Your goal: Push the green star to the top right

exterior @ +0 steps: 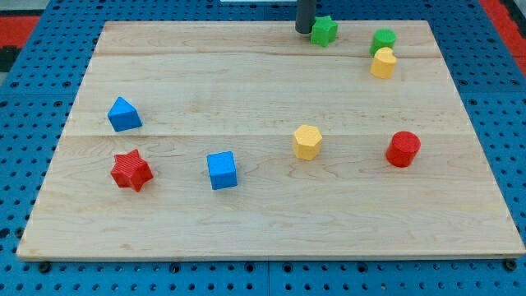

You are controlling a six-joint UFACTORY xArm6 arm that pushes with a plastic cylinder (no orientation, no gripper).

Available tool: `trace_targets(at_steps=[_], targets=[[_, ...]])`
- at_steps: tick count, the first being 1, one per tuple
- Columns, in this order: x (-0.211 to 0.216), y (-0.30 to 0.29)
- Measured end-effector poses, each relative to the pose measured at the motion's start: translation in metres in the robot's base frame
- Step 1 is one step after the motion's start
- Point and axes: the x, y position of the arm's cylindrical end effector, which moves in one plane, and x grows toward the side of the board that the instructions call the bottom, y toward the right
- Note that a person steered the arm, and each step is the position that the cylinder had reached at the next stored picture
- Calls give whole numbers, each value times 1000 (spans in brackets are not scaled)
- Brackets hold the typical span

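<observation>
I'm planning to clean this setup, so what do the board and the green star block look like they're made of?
The pale board looks like light wood with a smooth matte finish: grain lines and plank seams show. The green star block seems moulded or printed plastic, uniformly coloured and matte, though the look leaves that open.

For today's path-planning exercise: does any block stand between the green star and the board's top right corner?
Yes. My tip sits against the green star on its left side. Toward the view's right, a second green block and a yellow block just below it stand near the way to the corner.
</observation>
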Motion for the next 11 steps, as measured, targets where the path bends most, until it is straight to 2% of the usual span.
trace_targets(at_steps=[2,4,11], targets=[[11,50],[31,45],[35,89]])
